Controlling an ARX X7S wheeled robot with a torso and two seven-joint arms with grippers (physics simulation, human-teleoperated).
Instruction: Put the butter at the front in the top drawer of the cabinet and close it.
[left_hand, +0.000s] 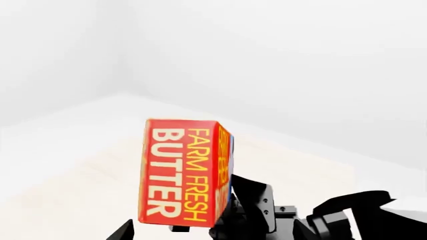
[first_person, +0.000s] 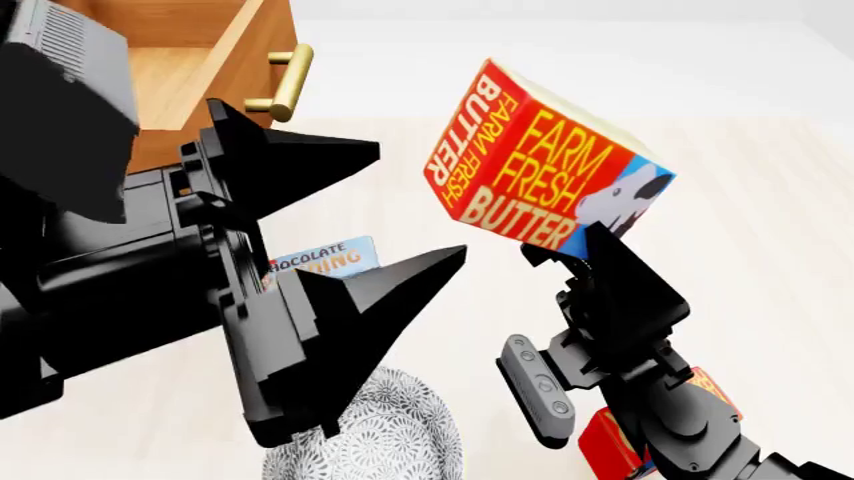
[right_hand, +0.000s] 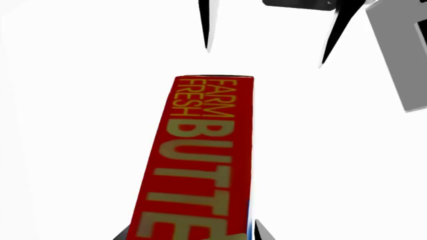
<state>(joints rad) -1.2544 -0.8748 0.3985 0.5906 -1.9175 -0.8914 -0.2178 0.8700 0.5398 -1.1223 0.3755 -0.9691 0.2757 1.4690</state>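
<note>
Bowl: nearest you, a grey patterned bowl (first_person: 374, 435) sits on the table at the bottom of the head view, partly hidden behind your left arm.
Second red box: a red box (first_person: 617, 440) shows only in part beside your right arm at the lower right; its label cannot be read.
Left gripper (first_person: 400, 205): fingers spread wide with nothing between them, the two black tips pointing right, toward the butter box.
Right gripper (first_person: 577, 242): closed on the lower end of the butter box, holding it up in the air.
Butter box (first_person: 541, 165): lifted clear of the table, to the right of your left gripper and well right of the cabinet. Its long axis is tilted, the held end low on the right, the free end high on the left. The "FARM FRESH BUTTER" face looks at the head camera.
Chocolate box (first_person: 320, 260): lies on the table behind your left fingers; only a strip of its label shows.
Open room: bare pale table (first_person: 747, 200) lies around and beyond the butter box.
Top drawer (first_person: 214, 70): farthest, upper left, pulled out, its wooden inside showing, brass handle (first_person: 287, 85) facing right.
Cabinet (first_person: 160, 150): below the drawer, mostly hidden by your left arm.
</note>
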